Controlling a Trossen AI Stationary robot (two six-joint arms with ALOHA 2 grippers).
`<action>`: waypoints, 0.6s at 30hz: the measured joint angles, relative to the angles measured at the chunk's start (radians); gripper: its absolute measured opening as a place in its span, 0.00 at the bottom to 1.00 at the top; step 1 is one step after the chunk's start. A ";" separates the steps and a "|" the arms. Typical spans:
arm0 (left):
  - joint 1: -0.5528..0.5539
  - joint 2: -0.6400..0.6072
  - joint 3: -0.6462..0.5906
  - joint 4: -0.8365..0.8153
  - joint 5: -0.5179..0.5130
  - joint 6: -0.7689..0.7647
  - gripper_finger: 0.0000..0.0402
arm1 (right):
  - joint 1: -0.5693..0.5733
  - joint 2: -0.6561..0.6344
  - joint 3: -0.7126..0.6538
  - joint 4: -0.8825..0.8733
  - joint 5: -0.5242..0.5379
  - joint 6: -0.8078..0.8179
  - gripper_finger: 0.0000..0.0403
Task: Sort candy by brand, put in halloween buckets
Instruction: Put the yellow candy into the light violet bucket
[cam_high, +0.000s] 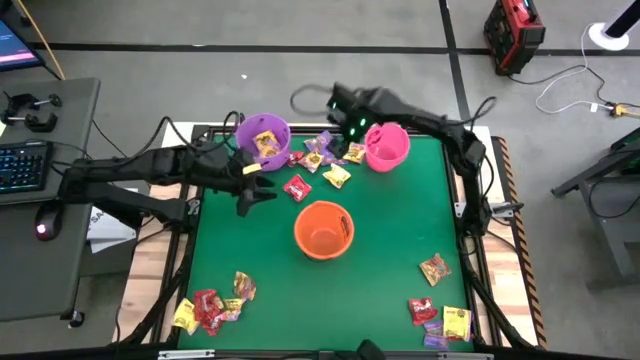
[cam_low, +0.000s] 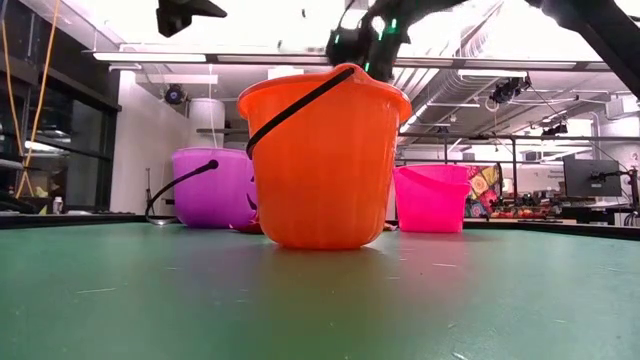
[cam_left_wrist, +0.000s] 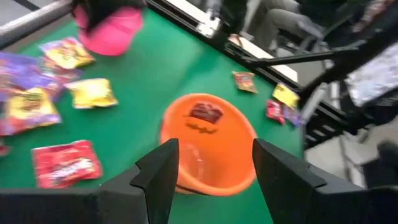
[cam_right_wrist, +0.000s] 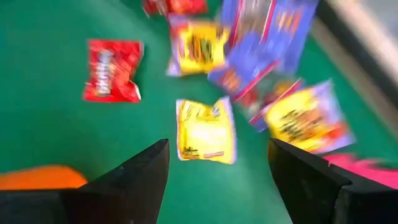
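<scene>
Both grippers are partly open and empty: right gripper hovers over a crinkly yellow candy packet for a pick, left gripper waits above the round orange plastic bucket.

Candy wrappers' print blurred, unreadable.

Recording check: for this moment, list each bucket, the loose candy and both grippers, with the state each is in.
purple bucket: upright, candy inside.
pink bucket: upright, contents not visible.
orange bucket: upright, looks empty.
candy: loose on the mat between purple and pink buckets, with more piles at both near corners.
left gripper: open, empty, above the mat beside the orange bucket.
right gripper: open, empty, over a yellow packet.
</scene>
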 joint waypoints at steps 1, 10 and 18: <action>0.000 -0.009 0.000 -0.010 -0.020 0.012 0.48 | 0.010 0.000 -0.054 0.038 0.005 0.045 0.65; 0.044 -0.047 0.000 -0.029 -0.084 0.132 0.48 | 0.093 0.000 -0.297 0.269 0.144 0.356 0.65; 0.102 -0.030 0.000 -0.013 -0.084 0.197 0.48 | 0.120 0.000 -0.364 0.337 0.202 0.403 0.65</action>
